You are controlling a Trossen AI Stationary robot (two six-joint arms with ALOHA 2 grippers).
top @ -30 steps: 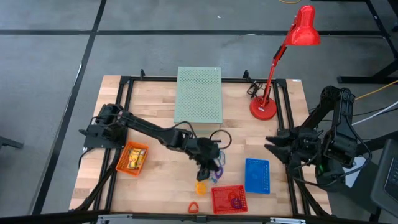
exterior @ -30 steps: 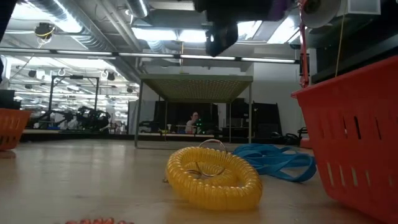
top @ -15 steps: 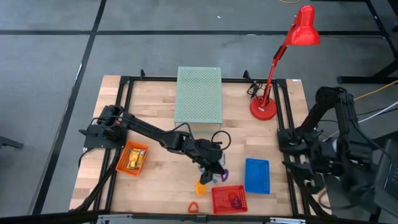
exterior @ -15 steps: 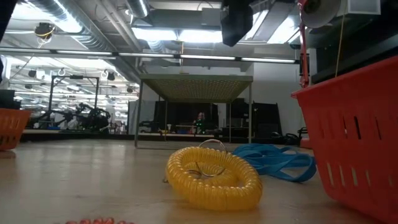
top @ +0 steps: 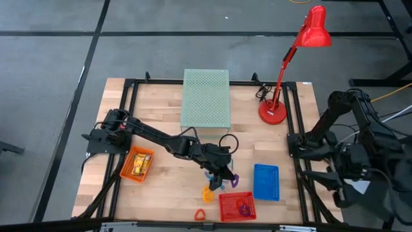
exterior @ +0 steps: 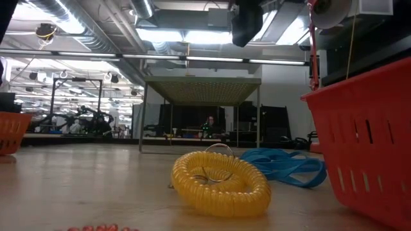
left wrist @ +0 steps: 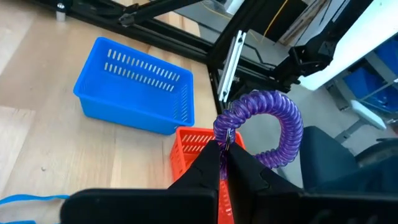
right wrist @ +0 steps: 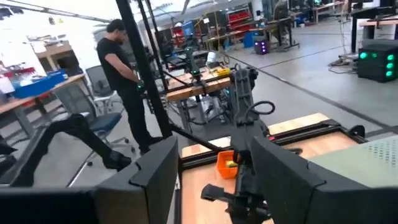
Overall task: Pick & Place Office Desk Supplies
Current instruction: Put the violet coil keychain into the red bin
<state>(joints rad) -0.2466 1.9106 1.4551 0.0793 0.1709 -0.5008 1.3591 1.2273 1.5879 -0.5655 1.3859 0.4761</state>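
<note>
Wooden counter inside a black frame, green perforated box at its far middle. Red lamp right of the box, base on the counter. Blue basket near the red basket, on its right and a little farther back; seen empty from the left wrist. Red basket at the front edge, a purple coil lying inside. Orange basket well to the left of the red basket, holding yellow pieces.

Left arm stretched across the counter from the left side; left gripper just behind the red basket's left corner, above the counter. Fingers pinched narrow on the metal ring of a purple coil, coil hanging beyond the tips over the red basket's edge. Right arm folded back off the counter's right side; right gripper raised, fingers set wide with nothing between them.

Yellow coil flat on the counter just left of the red basket, a key ring resting on it. Blue loops in a tangle just behind the yellow coil. Orange-red coil at the front edge, left of the red basket.

Person standing in the room beyond the counter, seen from the right wrist.
</note>
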